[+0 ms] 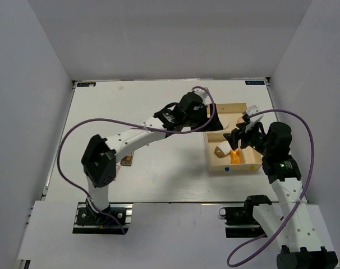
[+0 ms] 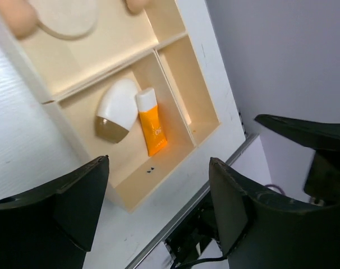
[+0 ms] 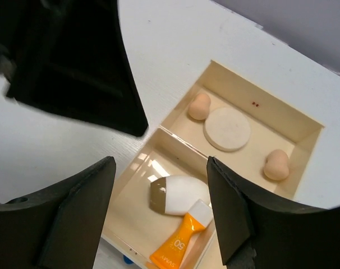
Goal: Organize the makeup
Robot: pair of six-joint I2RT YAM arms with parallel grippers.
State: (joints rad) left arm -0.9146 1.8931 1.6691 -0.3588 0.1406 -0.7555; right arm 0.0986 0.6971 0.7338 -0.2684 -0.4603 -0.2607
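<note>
Both arms hang over the pale wooden compartment box (image 3: 296, 115), the left gripper (image 2: 159, 207) and the right gripper (image 3: 159, 216) each with jaws apart and holding nothing. In the wide compartment the round cream puff (image 3: 227, 129) lies between the two peach egg sponges (image 3: 200, 106). In the next compartment the white-and-brown bottle touches the orange tube (image 3: 184, 238).

The sponges and puff look light and squashy, so a gentle pinch across the middle should do. The tube is smooth and probably slippery, best taken across its body.

Out on the table (image 1: 159, 101), well apart from the box, lies the brown eyeshadow palette (image 1: 127, 159) (too small for detail). It is likely stiff and flat, best taken by its narrow edges.
</note>
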